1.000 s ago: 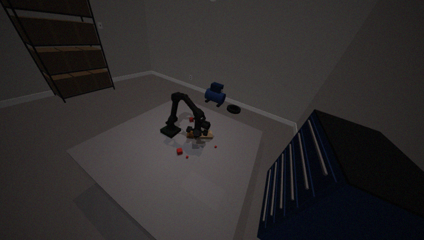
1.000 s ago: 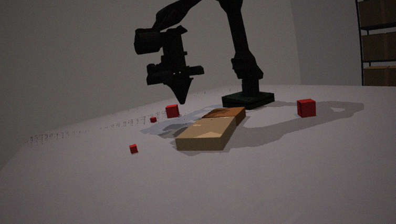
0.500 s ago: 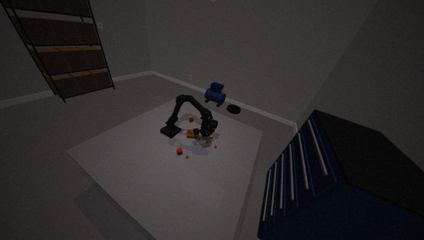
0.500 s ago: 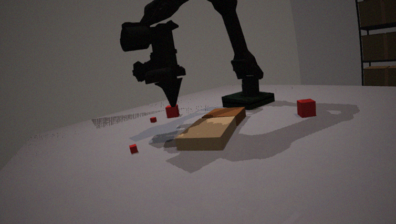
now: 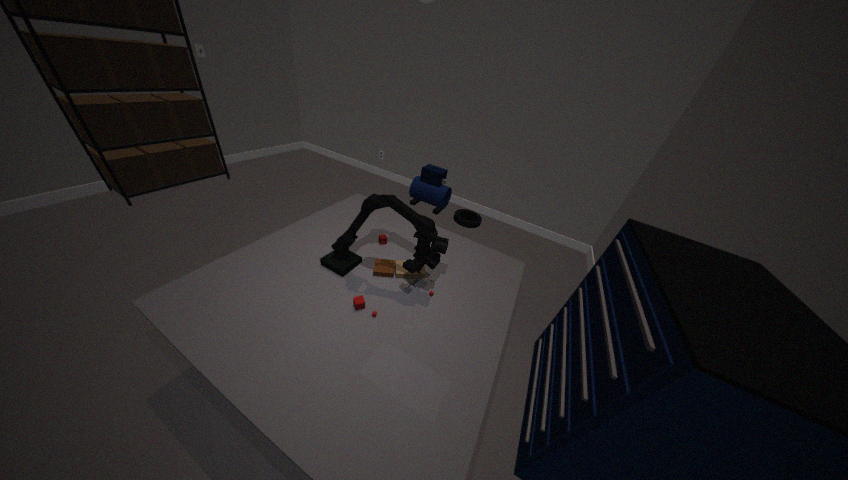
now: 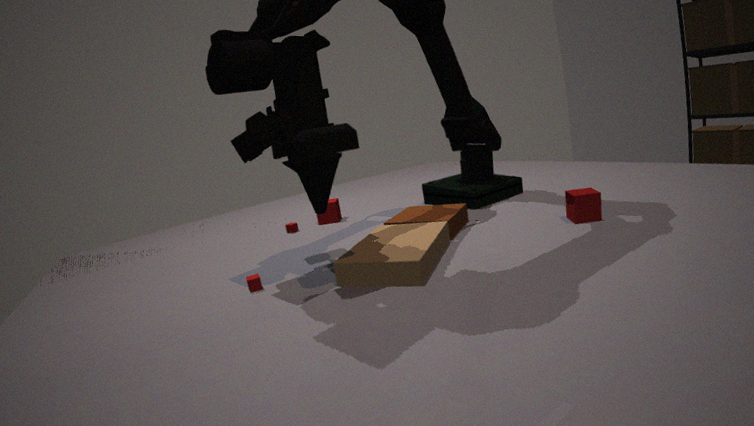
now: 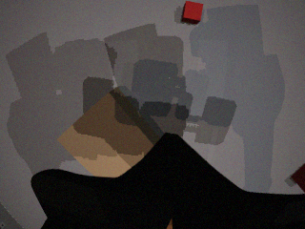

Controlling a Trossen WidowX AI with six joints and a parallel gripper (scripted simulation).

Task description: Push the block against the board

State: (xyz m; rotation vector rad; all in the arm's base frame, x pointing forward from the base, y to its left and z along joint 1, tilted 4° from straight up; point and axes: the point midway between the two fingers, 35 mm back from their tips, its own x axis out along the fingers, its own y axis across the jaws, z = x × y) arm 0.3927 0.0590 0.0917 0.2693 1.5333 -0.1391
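Observation:
The orange-brown square block [image 5: 383, 271] [image 6: 429, 213] lies flat, on the robot-base side of the pale wooden board [image 5: 400, 273] [image 6: 380, 273] [image 7: 107, 155]. They lie end to end, with a thin dark line between them in the top view; whether they touch fully is hard to tell. Their long edges look nearly even in the exterior view. My gripper [image 6: 320, 211] [image 7: 170, 139] is shut and empty. Its tip hangs above the table, over the left side of the board in the exterior view, clear of both parts. In the wrist view the fingers hide part of the board.
A large red cube [image 5: 382, 239] [image 6: 583, 205] lies on one side of the parts. Another large red cube [image 5: 358, 303] and two small red cubes [image 5: 374, 314] [image 5: 431, 293] lie on the other. The arm's base [image 5: 340, 262] [image 6: 472, 191] stands beyond the block.

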